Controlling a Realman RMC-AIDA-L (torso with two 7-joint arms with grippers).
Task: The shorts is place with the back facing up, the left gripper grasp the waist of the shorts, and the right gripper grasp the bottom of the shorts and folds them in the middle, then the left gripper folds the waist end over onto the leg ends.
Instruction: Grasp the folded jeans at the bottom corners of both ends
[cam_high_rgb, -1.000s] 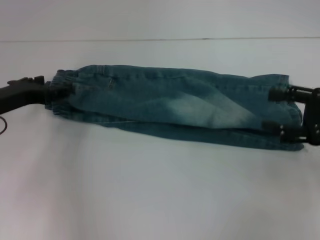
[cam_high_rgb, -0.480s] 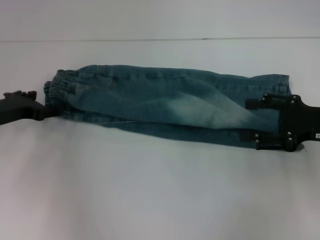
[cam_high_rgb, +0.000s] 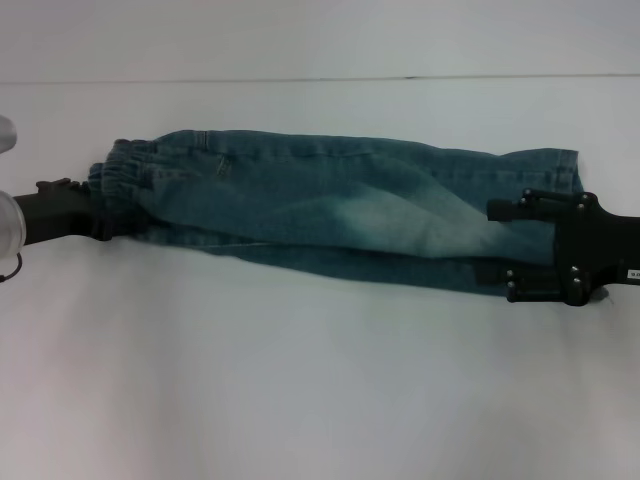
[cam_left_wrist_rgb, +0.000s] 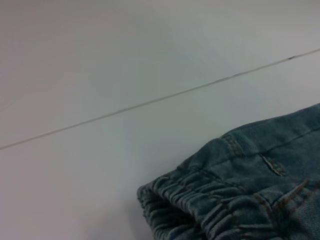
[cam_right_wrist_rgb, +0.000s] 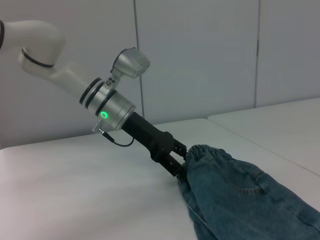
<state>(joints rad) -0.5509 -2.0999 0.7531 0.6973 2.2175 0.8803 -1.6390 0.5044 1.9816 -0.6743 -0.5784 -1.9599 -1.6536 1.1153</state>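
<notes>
A: Where's the shorts (cam_high_rgb: 340, 210) rn?
B: Flat on the white table (cam_high_rgb: 300, 390), folded lengthwise into a long strip — waist of the shorts (cam_high_rgb: 125, 175) on robot's left, leg ends (cam_high_rgb: 565, 185) on right.
A: Grippers?
B: Left gripper (cam_right_wrist_rgb: 176, 161) right at the gathered waistband, tips touching denim — can't tell if clamped or not. Right gripper (cam_high_rgb: 505, 250) over the hem end, fingers (cam_high_rgb: 510, 209) spread apart, gripping nothing.
</notes>
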